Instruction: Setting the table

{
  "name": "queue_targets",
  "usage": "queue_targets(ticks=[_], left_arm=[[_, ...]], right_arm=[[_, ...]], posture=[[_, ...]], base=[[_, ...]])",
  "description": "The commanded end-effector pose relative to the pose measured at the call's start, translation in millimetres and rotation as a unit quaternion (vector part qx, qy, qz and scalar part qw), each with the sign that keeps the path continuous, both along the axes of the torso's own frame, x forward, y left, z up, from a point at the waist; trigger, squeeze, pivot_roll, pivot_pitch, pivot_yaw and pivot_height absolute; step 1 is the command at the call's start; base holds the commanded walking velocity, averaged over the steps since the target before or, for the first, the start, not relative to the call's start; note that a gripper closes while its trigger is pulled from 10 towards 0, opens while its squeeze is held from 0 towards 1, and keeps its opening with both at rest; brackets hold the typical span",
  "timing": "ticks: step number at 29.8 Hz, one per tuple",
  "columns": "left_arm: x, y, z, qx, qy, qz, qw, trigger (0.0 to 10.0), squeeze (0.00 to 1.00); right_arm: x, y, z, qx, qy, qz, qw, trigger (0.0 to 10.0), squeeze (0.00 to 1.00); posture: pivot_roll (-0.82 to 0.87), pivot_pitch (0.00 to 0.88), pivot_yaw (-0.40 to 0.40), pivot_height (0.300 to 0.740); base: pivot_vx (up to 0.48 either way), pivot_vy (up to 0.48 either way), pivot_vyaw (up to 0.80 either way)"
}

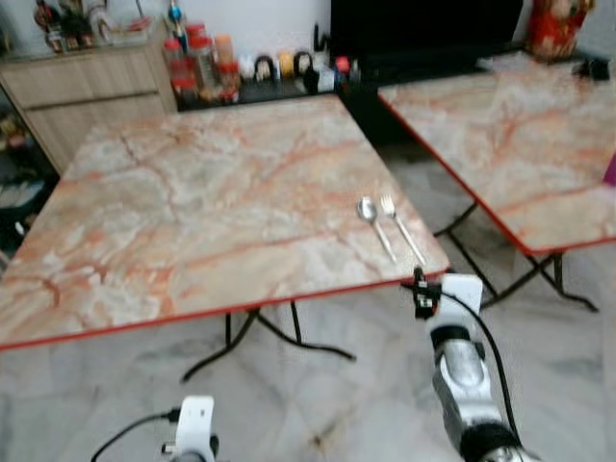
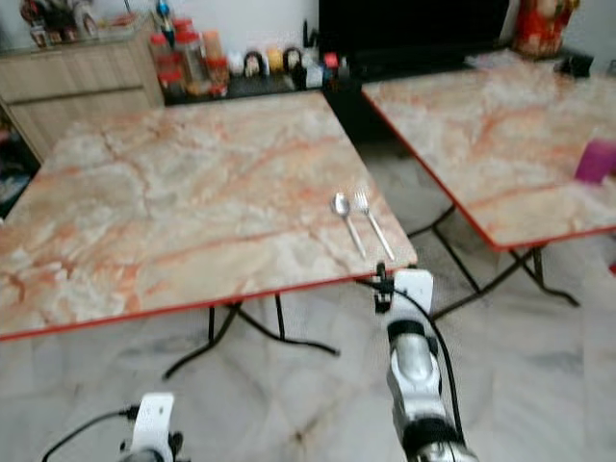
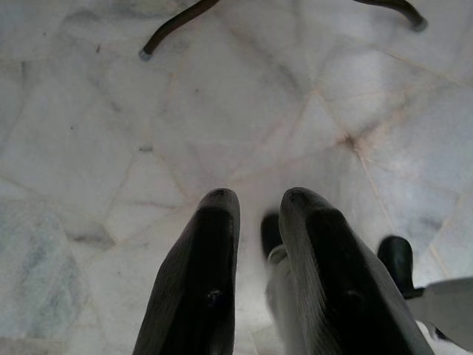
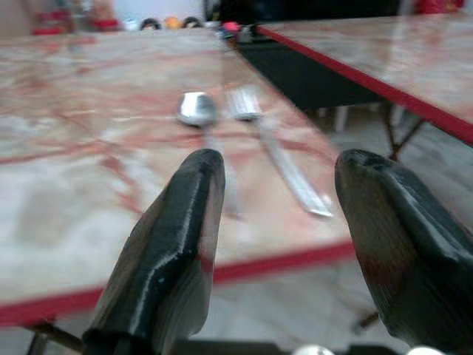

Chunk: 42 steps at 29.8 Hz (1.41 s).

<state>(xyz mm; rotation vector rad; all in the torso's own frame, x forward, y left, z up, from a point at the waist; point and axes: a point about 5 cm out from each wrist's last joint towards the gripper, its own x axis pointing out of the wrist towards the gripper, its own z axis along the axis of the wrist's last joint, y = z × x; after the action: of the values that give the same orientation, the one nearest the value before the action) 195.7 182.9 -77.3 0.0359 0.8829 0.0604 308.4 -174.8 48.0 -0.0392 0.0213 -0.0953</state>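
Where the near table (image 1: pixel 192 202) meets its front right corner, a spoon (image 1: pixel 373 221) and a fork (image 1: pixel 400 227) lie side by side on the marbled top, bowl and tines pointing toward the far edge, handles toward the front edge. The spoon lies on the left, the fork on the right, just beside each other. The right gripper (image 4: pixel 277 222) is held just off that corner, higher than the red front edge, its fingers (image 4: pixel 174 244) spread wide and holding nothing; in the right wrist view the cutlery sits between and beyond them. The left gripper (image 3: pixel 255 214) hangs low over the floor (image 3: pixel 89 133), fingers nearly closed with a narrow gap, empty. A second table (image 1: pixel 510 135) stands to the right, apart from the first. Jars (image 1: pixel 197 67) crowd a low shelf beyond the far edge, beside a cabinet (image 1: pixel 87 91).
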Motion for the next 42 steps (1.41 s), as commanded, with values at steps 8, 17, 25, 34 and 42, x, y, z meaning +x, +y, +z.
queue_targets(ticks=[8,17,25,34,42], left_arm=[[-1.7,10.7,0.3,0.009,0.004,0.008,1.000,10.0,0.00],[-1.2,10.5,0.6,0.009,0.004,0.008,1.000,10.0,0.00],[-1.5,10.4,0.4,0.009,0.004,0.007,1.000,10.0,0.00],[-0.3,11.5,1.7,0.005,-0.007,0.015,1.000,10.0,0.00],[-1.0,11.8,1.3,0.005,-0.005,0.017,1.000,10.0,0.00]], right_arm=[[4.4,8.8,4.5,0.010,-0.007,0.006,1.000,10.0,0.00],[4.6,8.8,4.6,0.011,-0.007,0.005,1.000,10.0,0.00],[4.5,8.8,4.4,0.013,-0.007,0.005,1.000,10.0,0.00],[5.0,9.7,4.7,0.015,-0.008,0.006,1.000,10.0,0.00],[4.7,10.6,4.5,0.019,-0.008,0.012,1.000,10.0,0.00]], posture=[[-0.05,0.000,0.027,0.740],[-0.05,0.000,0.028,0.740],[-0.05,0.000,0.029,0.740],[-0.05,0.000,0.029,0.740],[-0.05,0.000,0.028,0.740]], base=[[0.360,0.000,0.00],[0.360,0.000,0.00],[0.359,0.000,0.00],[0.198,0.000,0.00],[0.000,0.000,0.00]])
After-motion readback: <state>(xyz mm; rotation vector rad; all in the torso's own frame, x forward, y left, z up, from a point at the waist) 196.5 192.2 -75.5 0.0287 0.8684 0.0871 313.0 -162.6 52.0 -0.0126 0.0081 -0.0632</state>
